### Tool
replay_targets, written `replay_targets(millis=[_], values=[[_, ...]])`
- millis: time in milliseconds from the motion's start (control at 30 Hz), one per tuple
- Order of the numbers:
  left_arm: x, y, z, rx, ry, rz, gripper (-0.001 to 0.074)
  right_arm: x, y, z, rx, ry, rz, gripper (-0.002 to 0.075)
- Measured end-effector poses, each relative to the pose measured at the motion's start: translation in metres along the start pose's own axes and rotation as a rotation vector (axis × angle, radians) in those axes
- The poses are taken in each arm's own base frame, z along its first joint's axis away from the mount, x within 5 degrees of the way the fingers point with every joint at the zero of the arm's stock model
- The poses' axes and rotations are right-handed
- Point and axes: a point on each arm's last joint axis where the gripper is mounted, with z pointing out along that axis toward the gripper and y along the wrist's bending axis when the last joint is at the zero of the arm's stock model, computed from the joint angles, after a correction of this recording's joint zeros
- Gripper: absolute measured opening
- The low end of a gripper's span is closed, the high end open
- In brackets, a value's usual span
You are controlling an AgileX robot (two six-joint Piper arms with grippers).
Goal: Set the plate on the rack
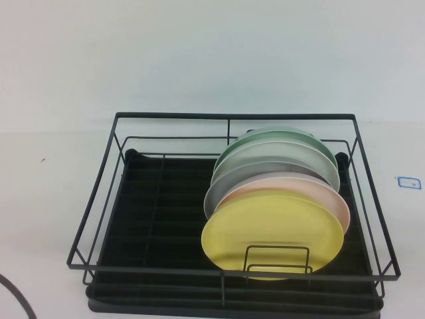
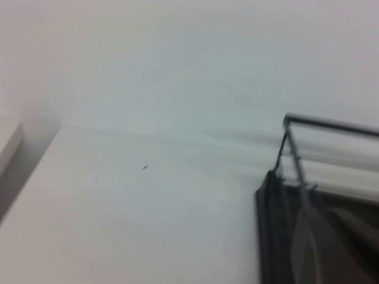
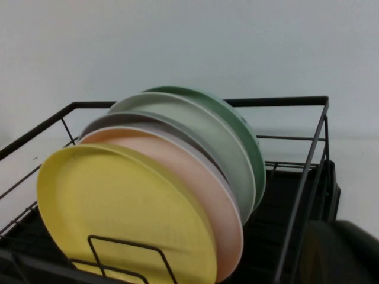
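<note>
The bright yellow plate point(image 1: 272, 232) stands on edge at the front of a row of plates in the black wire rack point(image 1: 159, 219), just behind the small wire loop point(image 1: 277, 259). It also shows in the right wrist view point(image 3: 118, 207). Neither gripper shows in the high view. My right gripper point(image 3: 340, 251) is only a dark blur beside the rack's right side point(image 3: 308, 177), apart from the plates. My left gripper point(image 2: 320, 248) is a faint blurred shape off the rack's left corner point(image 2: 272, 225), over the white table.
Behind the yellow plate stand a pale pink plate point(image 1: 312, 189), grey-white plates point(image 1: 265, 169) and a green plate point(image 1: 279, 135). The rack's left half holds no plates. A small blue-edged label point(image 1: 409, 181) lies right of the rack. A black cable point(image 1: 13, 296) crosses the front left corner.
</note>
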Motion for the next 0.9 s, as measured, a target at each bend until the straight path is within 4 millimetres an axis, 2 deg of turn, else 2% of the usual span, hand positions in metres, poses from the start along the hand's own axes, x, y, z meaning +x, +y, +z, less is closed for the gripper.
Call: replay_targets(millis=[133, 300, 500, 667, 833, 900], values=[[0.004, 0.003, -0.009, 0.013, -0.083, -0.12, 0.0, 0.008, -0.002, 0.001, 0.005, 0.024, 0.01, -0.0002], [0.037, 0.0, -0.014, 0.117, -0.246, -0.253, 0.0, 0.02, -0.004, 0.001, 0.013, 0.056, 0.014, -0.0002], [0.048, -0.004, -0.015, 0.195, -0.314, -0.266, 0.0, 0.022, -0.003, 0.001, 0.0, 0.067, 0.022, -0.0002], [0.061, -0.007, -0.012, 0.232, -0.281, -0.13, 0.0, 0.022, -0.003, 0.001, 0.001, 0.068, 0.03, -0.0002], [0.072, 0.001, -0.01, 0.128, -0.26, 0.061, 0.0, 0.022, -0.003, 0.001, 0.001, 0.068, 0.032, -0.0002], [0.08, 0.003, -0.01, 0.106, -0.177, 0.119, 0.0, 0.022, -0.003, 0.001, -0.004, 0.069, 0.034, -0.0002]])
